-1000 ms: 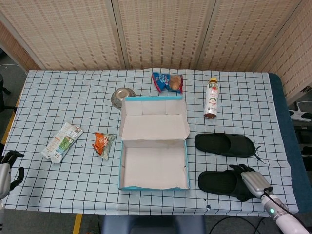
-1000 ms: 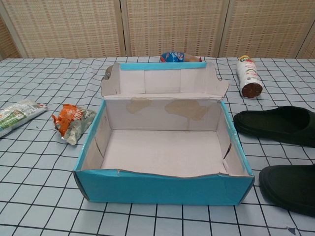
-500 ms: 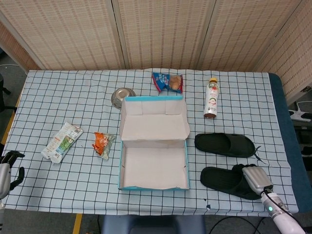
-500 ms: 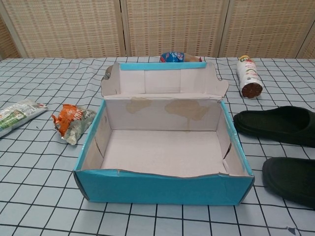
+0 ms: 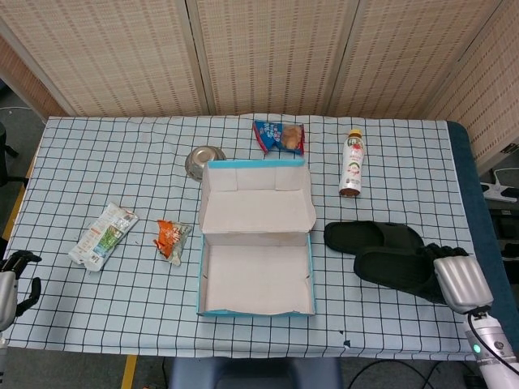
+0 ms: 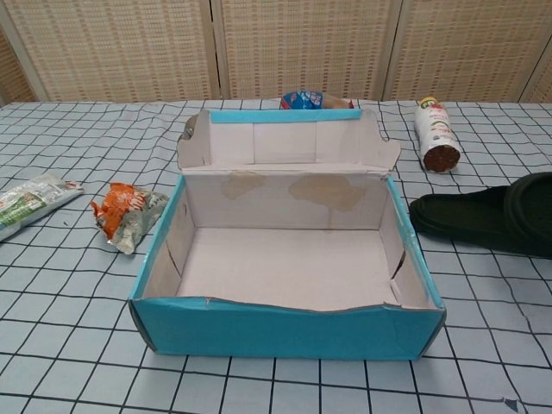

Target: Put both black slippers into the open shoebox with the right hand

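The open blue shoebox [image 5: 200, 279] stands in the middle of the table, its lid folded back; the chest view shows its front wall [image 6: 285, 328] and bare inside. One black slipper [image 5: 350, 235] lies on the cloth to the right of the box. My right hand [image 5: 461, 281] grips the front of the second black slipper [image 5: 397, 267] and holds it lifted, partly over the first one. In the chest view the lying slipper [image 6: 461, 220] and the held slipper [image 6: 532, 210] show at the right edge; the hand itself is out of that frame. My left hand [image 5: 11, 284] hangs at the table's front left corner, holding nothing.
A bottle [image 5: 351, 164] lies behind the slippers. A blue snack bag [image 5: 279, 135] and a metal bowl [image 5: 204, 160] sit behind the box. An orange packet [image 5: 172, 237] and a green-white packet [image 5: 103, 235] lie to its left.
My right hand has lifted the near slipper off the table and carried it back and up, so that it now overlaps the far slipper. The left hand has not moved.
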`<state>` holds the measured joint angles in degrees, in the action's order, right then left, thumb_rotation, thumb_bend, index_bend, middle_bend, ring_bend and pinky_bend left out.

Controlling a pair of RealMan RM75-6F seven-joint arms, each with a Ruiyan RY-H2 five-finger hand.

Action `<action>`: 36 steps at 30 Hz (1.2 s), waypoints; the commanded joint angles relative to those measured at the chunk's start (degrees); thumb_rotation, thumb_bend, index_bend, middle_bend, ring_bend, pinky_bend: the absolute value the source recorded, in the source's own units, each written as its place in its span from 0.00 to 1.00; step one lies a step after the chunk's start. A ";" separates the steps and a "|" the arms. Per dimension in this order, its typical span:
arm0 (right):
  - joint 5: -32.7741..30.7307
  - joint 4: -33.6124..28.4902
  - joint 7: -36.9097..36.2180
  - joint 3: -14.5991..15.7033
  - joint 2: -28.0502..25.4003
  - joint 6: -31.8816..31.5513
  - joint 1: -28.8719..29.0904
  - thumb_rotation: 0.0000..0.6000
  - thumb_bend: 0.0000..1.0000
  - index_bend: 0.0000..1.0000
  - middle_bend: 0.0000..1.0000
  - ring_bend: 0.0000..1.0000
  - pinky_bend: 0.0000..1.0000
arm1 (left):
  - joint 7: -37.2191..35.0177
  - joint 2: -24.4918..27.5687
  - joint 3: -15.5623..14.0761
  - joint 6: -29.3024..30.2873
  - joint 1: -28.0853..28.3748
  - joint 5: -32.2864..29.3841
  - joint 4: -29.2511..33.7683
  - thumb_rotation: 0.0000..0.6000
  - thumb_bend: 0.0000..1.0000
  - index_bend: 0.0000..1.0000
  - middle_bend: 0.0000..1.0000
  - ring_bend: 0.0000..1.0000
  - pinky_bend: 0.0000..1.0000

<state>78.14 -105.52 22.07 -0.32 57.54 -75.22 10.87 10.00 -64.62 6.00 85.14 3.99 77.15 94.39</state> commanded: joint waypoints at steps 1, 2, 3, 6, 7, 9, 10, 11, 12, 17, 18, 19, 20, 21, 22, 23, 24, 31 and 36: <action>-0.06 -10.99 1.18 -2.36 -6.15 -0.99 0.42 1.00 0.01 0.69 0.67 0.49 0.36 | -0.31 0.08 0.04 0.20 -0.06 0.04 0.17 1.00 0.50 0.34 0.25 0.33 0.53; -0.17 -13.08 1.11 -2.58 -7.32 0.27 1.19 1.00 0.01 0.69 0.67 0.49 0.36 | -0.53 0.15 0.06 0.25 -0.09 0.06 0.24 1.00 0.50 0.34 0.25 0.33 0.53; -0.20 -15.10 1.45 -2.81 -8.49 1.48 2.01 1.00 0.01 0.69 0.67 0.49 0.36 | -0.72 0.23 0.09 0.34 -0.11 0.10 0.26 1.00 0.50 0.34 0.25 0.33 0.53; 0.68 -20.38 3.78 -4.47 -9.81 3.37 4.73 1.00 0.01 0.69 0.67 0.49 0.37 | -0.97 0.37 0.18 0.50 -0.23 -0.10 0.07 1.00 0.50 0.34 0.25 0.33 0.53; 0.93 -21.84 4.93 -5.17 -9.21 4.06 5.92 1.00 0.01 0.69 0.67 0.49 0.37 | -1.06 0.38 0.23 0.40 -0.23 -0.33 0.06 1.00 0.50 0.34 0.25 0.33 0.53; -0.14 -24.02 6.78 -6.09 -7.88 6.09 8.09 1.00 0.01 0.69 0.68 0.49 0.38 | -1.12 0.40 0.26 0.19 -0.18 -0.57 0.15 1.00 0.50 0.34 0.25 0.33 0.53; -1.80 -25.34 8.13 -6.65 -6.81 7.98 9.81 1.00 0.01 0.69 0.68 0.50 0.39 | -1.04 0.44 0.18 0.07 -0.13 -0.52 0.18 1.00 0.50 0.35 0.25 0.33 0.53; -3.61 -26.17 9.34 -7.07 -5.94 9.59 11.28 1.00 0.01 0.70 0.68 0.50 0.39 | -0.94 0.46 0.10 0.00 -0.09 -0.42 0.16 1.00 0.50 0.34 0.25 0.33 0.53; -5.75 -26.87 10.69 -7.50 -5.00 11.16 12.86 1.00 0.01 0.70 0.68 0.50 0.40 | -0.78 0.48 0.03 -0.04 -0.05 -0.33 0.13 1.00 0.50 0.34 0.25 0.33 0.53; -19.49 -26.50 18.68 -9.99 4.72 13.95 21.50 1.00 0.10 0.71 0.69 0.52 0.45 | -0.92 0.50 -0.09 -0.18 0.03 -0.20 0.30 1.00 0.50 0.35 0.25 0.33 0.53; -21.30 -25.62 19.96 -10.35 7.28 13.32 22.77 1.00 0.14 0.70 0.69 0.52 0.45 | -0.96 0.54 -0.11 -0.19 0.03 -0.18 0.23 1.00 0.50 0.35 0.25 0.33 0.53; -23.38 -24.24 21.57 -10.66 10.63 12.37 24.31 1.00 0.17 0.70 0.69 0.52 0.46 | -1.01 0.60 -0.13 -0.21 0.01 -0.23 0.14 1.00 0.50 0.34 0.25 0.33 0.53; -24.92 -23.29 22.78 -10.77 12.84 11.72 25.38 1.00 0.20 0.70 0.69 0.52 0.46 | -1.14 0.62 -0.09 -0.26 0.00 -0.37 0.10 1.00 0.50 0.34 0.25 0.33 0.53; -26.55 -22.60 23.86 -10.95 14.76 11.02 26.39 1.00 0.21 0.70 0.69 0.52 0.46 | -1.36 0.63 -0.01 -0.29 -0.01 -0.54 0.10 1.00 0.50 0.35 0.25 0.33 0.53; -28.65 -21.99 25.20 -11.25 16.94 10.10 27.68 1.00 0.23 0.70 0.69 0.52 0.46 | -1.65 0.66 0.08 -0.36 0.00 -0.71 0.11 1.00 0.50 0.35 0.25 0.33 0.53; -30.08 -21.68 26.19 -11.52 18.34 9.35 28.61 1.00 0.24 0.70 0.69 0.52 0.47 | -1.78 0.69 0.10 -0.40 0.00 -0.76 0.10 1.00 0.50 0.35 0.25 0.33 0.53; -31.31 -21.40 27.23 -11.79 19.60 8.56 29.52 1.00 0.25 0.70 0.69 0.52 0.47 | -1.80 0.71 0.08 -0.45 0.02 -0.76 0.05 1.00 0.50 0.35 0.25 0.33 0.53; -37.34 -19.48 33.09 -12.77 27.59 2.70 34.86 1.00 0.27 0.71 0.69 0.52 0.47 | -1.70 0.83 -0.19 -0.54 0.11 -0.34 0.19 1.00 0.50 0.35 0.25 0.33 0.53; -41.69 -18.35 34.79 -13.09 31.10 -0.05 37.10 1.00 0.27 0.70 0.69 0.52 0.47 | -1.83 0.83 -0.07 -0.62 0.12 -0.73 0.30 1.00 0.50 0.35 0.25 0.33 0.53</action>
<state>37.45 -124.44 56.25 -13.18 87.67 -74.63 47.17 8.17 -63.79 5.93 84.51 4.11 76.42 94.68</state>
